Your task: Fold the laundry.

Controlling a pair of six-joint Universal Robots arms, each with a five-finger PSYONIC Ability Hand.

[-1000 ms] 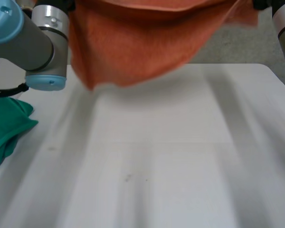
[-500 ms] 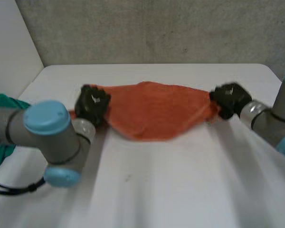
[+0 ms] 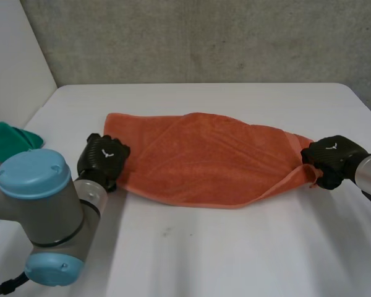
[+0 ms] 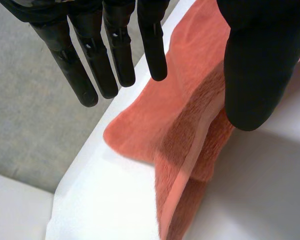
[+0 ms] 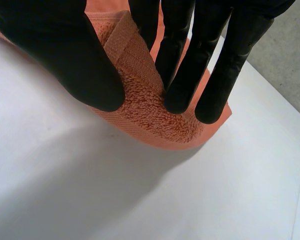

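**Orange towel stretching out wide between two hands**

The two black hands are standing farther apart than half a second ago. The rectangular orange terry-cloth towel (image 3: 204, 158), bunched short between them then, is now lying long and nearly flat across the middle of the white surface (image 3: 235, 247). The left hand (image 3: 103, 159) is sitting at the towel's left end, near the front corner. In the left wrist view its fingers (image 4: 115, 50) are reaching out straight, well apart from the thumb (image 4: 252, 70), and are gripping nothing. A raised fold of the towel is lying beneath that thumb. The right hand (image 3: 331, 159) is holding the towel's right end. In the right wrist view its thumb (image 5: 65, 55) and fingers (image 5: 187, 70) are pinching the hemmed edge between them, and the cloth is doubling over there. A crumpled green cloth (image 3: 12, 135) is lying at the surface's left edge, well apart from the towel, beyond the grey left arm (image 3: 34, 185) with its light-blue cap.
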